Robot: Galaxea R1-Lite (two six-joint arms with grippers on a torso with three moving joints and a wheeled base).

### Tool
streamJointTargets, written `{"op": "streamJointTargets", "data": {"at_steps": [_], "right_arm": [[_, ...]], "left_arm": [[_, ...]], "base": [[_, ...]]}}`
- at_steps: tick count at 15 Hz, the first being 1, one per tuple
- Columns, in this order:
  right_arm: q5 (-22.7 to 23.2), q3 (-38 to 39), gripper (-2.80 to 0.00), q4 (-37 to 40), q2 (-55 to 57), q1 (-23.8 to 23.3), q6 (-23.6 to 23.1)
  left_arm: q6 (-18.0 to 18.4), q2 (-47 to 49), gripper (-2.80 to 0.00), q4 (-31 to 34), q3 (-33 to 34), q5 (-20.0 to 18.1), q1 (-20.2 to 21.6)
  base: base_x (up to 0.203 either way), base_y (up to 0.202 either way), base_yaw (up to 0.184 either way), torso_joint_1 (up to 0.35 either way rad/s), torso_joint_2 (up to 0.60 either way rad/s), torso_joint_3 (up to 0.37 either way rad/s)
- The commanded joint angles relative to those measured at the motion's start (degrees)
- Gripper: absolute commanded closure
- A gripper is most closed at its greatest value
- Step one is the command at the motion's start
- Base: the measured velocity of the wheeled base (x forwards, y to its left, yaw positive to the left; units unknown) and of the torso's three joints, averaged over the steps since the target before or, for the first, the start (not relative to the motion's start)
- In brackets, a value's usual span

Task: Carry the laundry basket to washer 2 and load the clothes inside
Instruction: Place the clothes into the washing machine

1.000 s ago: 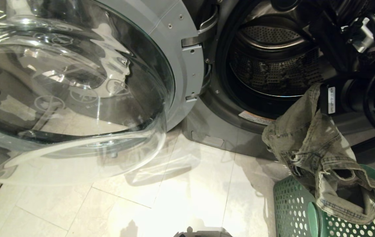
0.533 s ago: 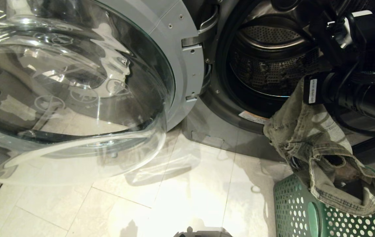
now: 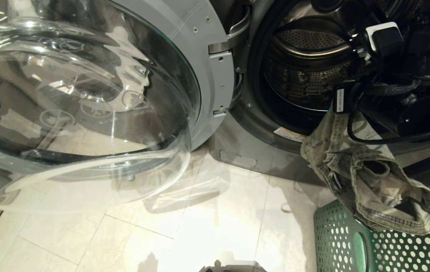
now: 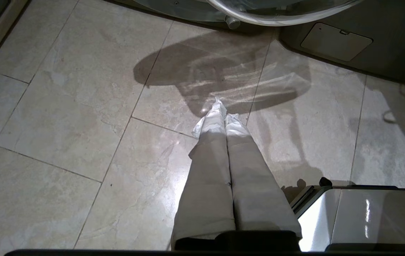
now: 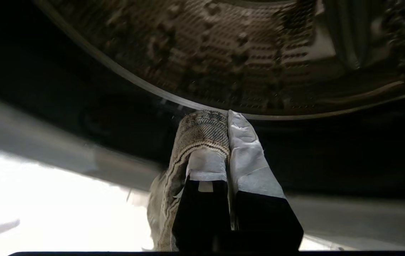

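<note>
There, right end effector (image 5: 228, 117) pinches clothes (image 3: 369, 177) before washer 2's (image 3: 245, 139) open mouth.

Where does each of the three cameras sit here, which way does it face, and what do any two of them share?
Head view: on the robot's head, facing forward and down at the open washer, its glass door and the laundry basket; the right arm shows.
Left wrist view: behind the shut left gripper, facing the floor tiles.
Right wrist view: behind the right gripper, shut on the clothes, facing the drum.
Shared: head and right wrist views both show drum and clothes.
</note>
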Motion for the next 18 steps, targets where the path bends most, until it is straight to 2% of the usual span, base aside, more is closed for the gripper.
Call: {"op": "streamJointTargets", "data": {"at_steps": [1,5,15,17,18], "right_arm": [[-0.79,-6.18,0.0,-0.12,4.69,-1.83,-0.14],[-2.92,-18.2,0.0,-0.16,11.38,-2.71,-0.26],[-3.1,-41.04,0.0,-0.18,23.45,-2.06,-4.89],[-3.1,-41.75,0.0,-3.26,24.27,-1.9,-6.69],[-3.06,-41.77,0.0,-6.08,24.59,-1.89,-9.09]], "left_arm": [[-0.02,-0.01,0.0,0.02,0.0,0.02,0.0],[-0.02,-0.01,0.0,0.02,0.0,0.02,0.0],[-0.02,-0.01,0.0,0.02,0.0,0.02,0.0],[-0.02,-0.01,0.0,0.02,0.0,0.02,0.0],[-0.02,-0.01,0.0,0.02,0.0,0.02,0.0]], "base": [[0.0,0.0,0.0,0.0,0.0,0.0],[0.0,0.0,0.0,0.0,0.0,0.0],[0.0,0.0,0.0,0.0,0.0,0.0],[0.0,0.0,0.0,0.0,0.0,0.0],[0.0,0.0,0.0,0.0,0.0,0.0]]}}
